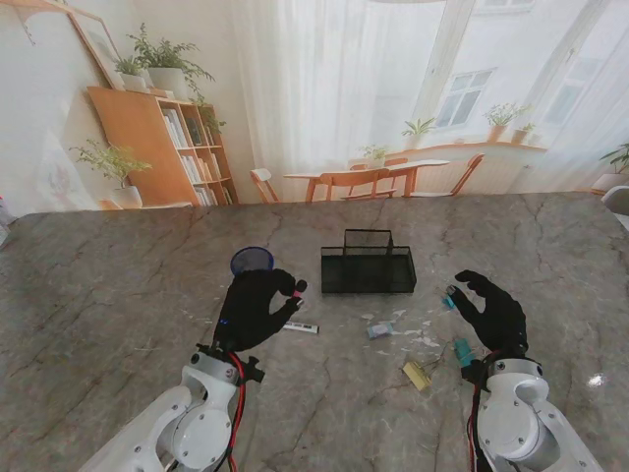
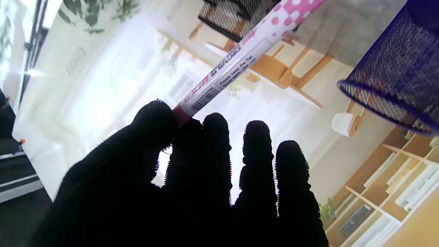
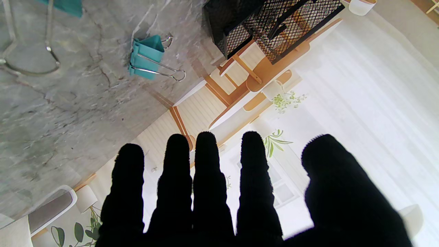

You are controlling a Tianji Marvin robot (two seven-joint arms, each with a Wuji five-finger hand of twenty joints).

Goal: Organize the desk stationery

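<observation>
1. Your left hand (image 1: 257,307) is clamped on the pink marker (image 2: 240,58), pinched thumb vs. index at one end; rest of the barrel sticks out past the fingertips.
2. Blue mesh cup (image 1: 253,261) sits just beyond that hand, farther from me and slightly left. Probably the drop spot, so tip the marker's long axis upright over its rim.
3. Right hand (image 1: 488,305): fingers apart, holding nothing.
4. Teal binder clip (image 3: 147,56) lies on the table w/ the black mesh organizer (image 1: 368,264) farther off; right hand is nearer the clip.

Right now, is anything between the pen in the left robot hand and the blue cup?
Nothing visible. The left robot hand holds the pen right beside the blue cup, with open air between them.
</observation>
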